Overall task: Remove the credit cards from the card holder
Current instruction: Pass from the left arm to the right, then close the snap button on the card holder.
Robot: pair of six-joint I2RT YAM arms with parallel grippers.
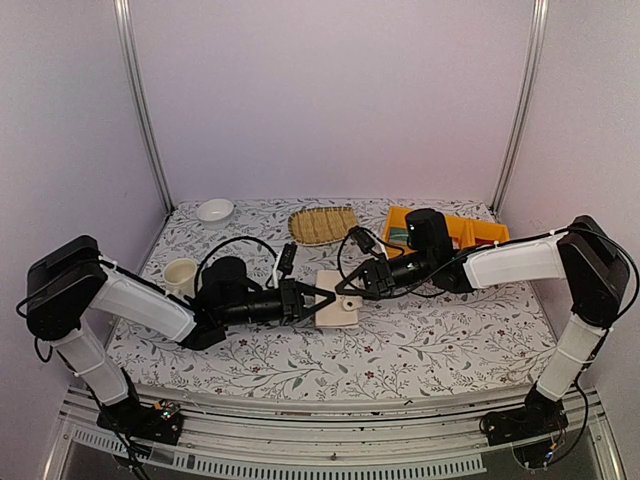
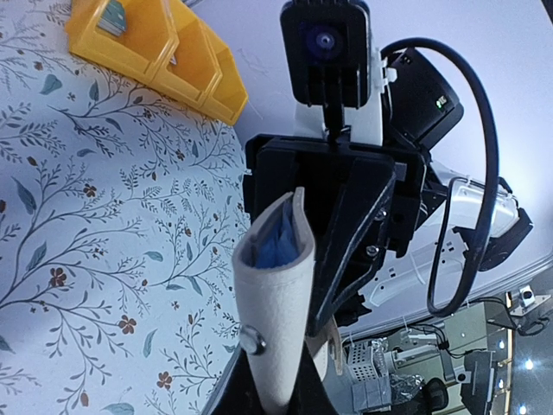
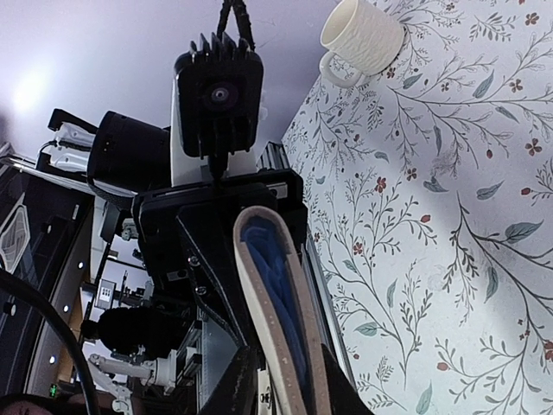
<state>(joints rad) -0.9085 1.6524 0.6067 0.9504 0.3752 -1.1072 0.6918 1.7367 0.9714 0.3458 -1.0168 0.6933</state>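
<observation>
— Checking the step in hand: extraction judged not yet begun, only set up. Found card holder (image 1: 337,312) at centre of the overhead frame, over the flowered table (image 1: 430,340), caught between both arms. Unable to tell whether lifted clear or resting on the cloth.

— Confirm grip, side by side.

— Found left gripper (image 1: 320,302) pinching one end of the holder. Judged so from the left wrist view, bottom centre of frame, seeing the beige wall rise from between its own fingers. Found right gripper (image 1: 348,287) clamped likewise on the opposite end, going by the right wrist view, lower centre.

— Report on the cards.

— Spotted light blue lining (image 2: 276,246) inside the slightly gaping mouth, centre of the left wrist frame. No card protruding past the cream edge. Looked for red-pink card and found none showing in any view. Possibly hidden behind the blue, but cannot say.

— State requirements for the next move.

— Judged necessary: free one side while keeping the other clamped, spread the mouth wider, then nip the card edge alone and draw straight out along the pocket. Beware catching the pocket wall together with the card. Beware pulling the whole holder out of the retaining grip.
</observation>
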